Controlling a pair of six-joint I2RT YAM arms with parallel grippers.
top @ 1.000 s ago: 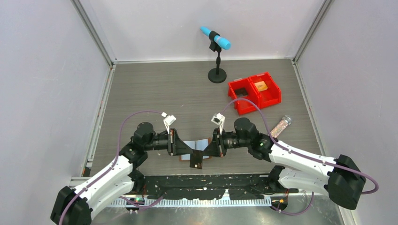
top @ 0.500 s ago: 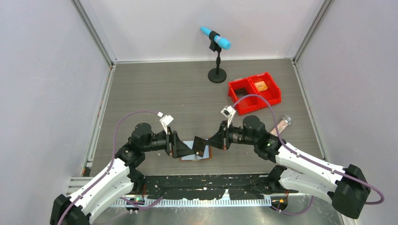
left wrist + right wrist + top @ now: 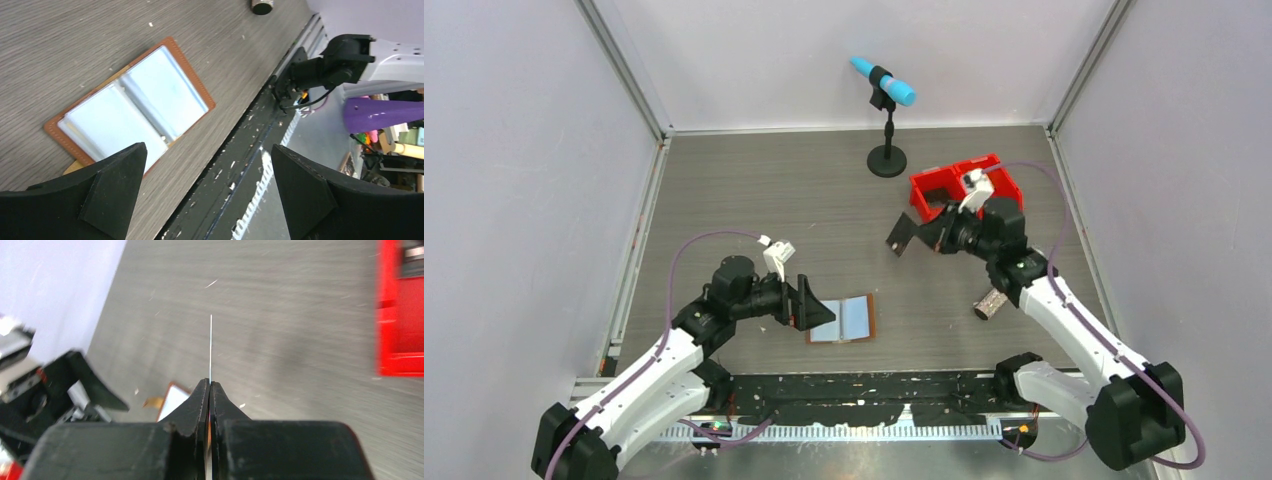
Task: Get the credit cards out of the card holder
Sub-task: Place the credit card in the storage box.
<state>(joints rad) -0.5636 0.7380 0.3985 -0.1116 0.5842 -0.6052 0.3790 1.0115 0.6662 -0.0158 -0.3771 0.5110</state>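
Right wrist view: card [image 3: 211,347] edge-on inside tight right gripper [image 3: 210,385]

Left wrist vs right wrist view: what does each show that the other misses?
Left wrist only: the card holder lying open with both pale panels in full, and the black rail at the table's near edge. Right wrist only: a card seen edge-on, pinched in the shut right hand, and a red bin. Both: the grey table, the left hand, and the card holder, though right wrist catches just a corner.
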